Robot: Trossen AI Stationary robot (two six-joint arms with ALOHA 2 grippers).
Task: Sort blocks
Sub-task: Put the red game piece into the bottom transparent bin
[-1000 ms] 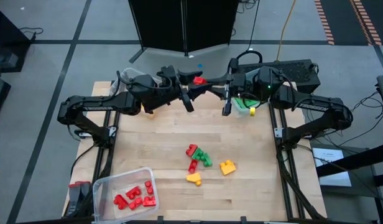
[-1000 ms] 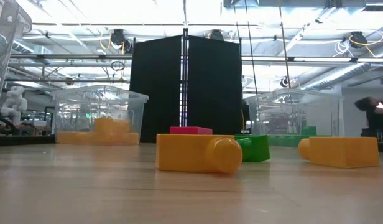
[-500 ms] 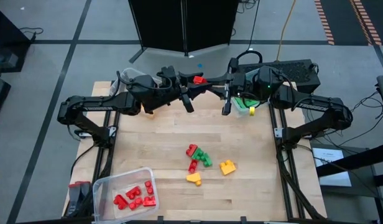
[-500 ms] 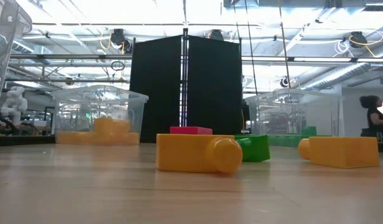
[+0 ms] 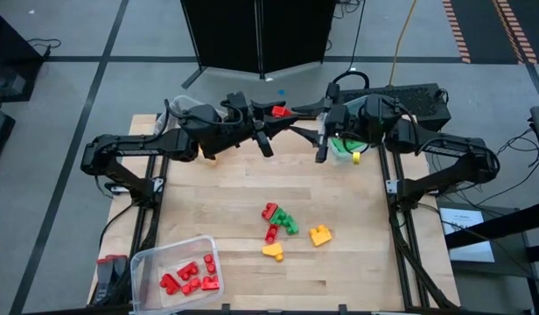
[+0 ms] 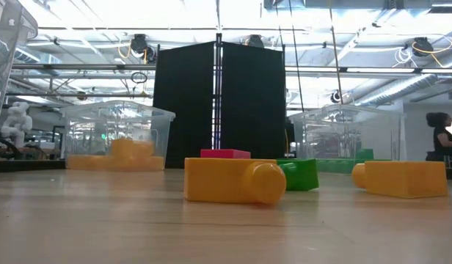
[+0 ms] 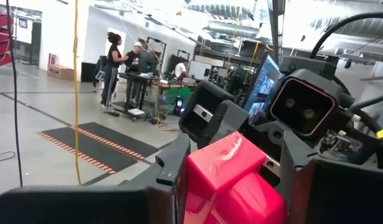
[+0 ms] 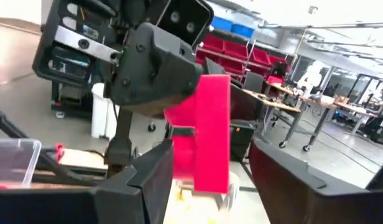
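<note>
- The high view alone shows the whole desk [image 5: 217,201]. Both arms are raised over its far edge, and their jaws meet there around one red block [image 5: 278,111].
- The left wrist view shows this red block [image 7: 232,177] sitting tight between the left jaws. They are closed narrow on it and hold it.
- The right wrist view shows the same block [image 8: 204,134] upright between the right jaws. These stand wide, with a gap on each side, so they do not grip it.
- The low view shows neither arm. It shows only blocks lying on the desk: a yellow block [image 6: 226,180] in front, a green block [image 6: 303,174] just behind it, a flat red one [image 6: 224,153] further back, and another yellow block [image 6: 402,178] to the right.
- In the high view these blocks make a small loose pile [image 5: 287,229] in the near middle of the desk, well apart from both jaws. Bare wood lies all around the pile.
- A clear bin [image 5: 143,262] with red blocks stands at the near left corner.
- The low view shows two more bins at the far edge: one [image 6: 116,117] with yellow blocks on the left, and one [image 6: 343,121] with green blocks on the right.
- A person [image 6: 439,136] stands in the room beyond the desk, on the right of the low view.
</note>
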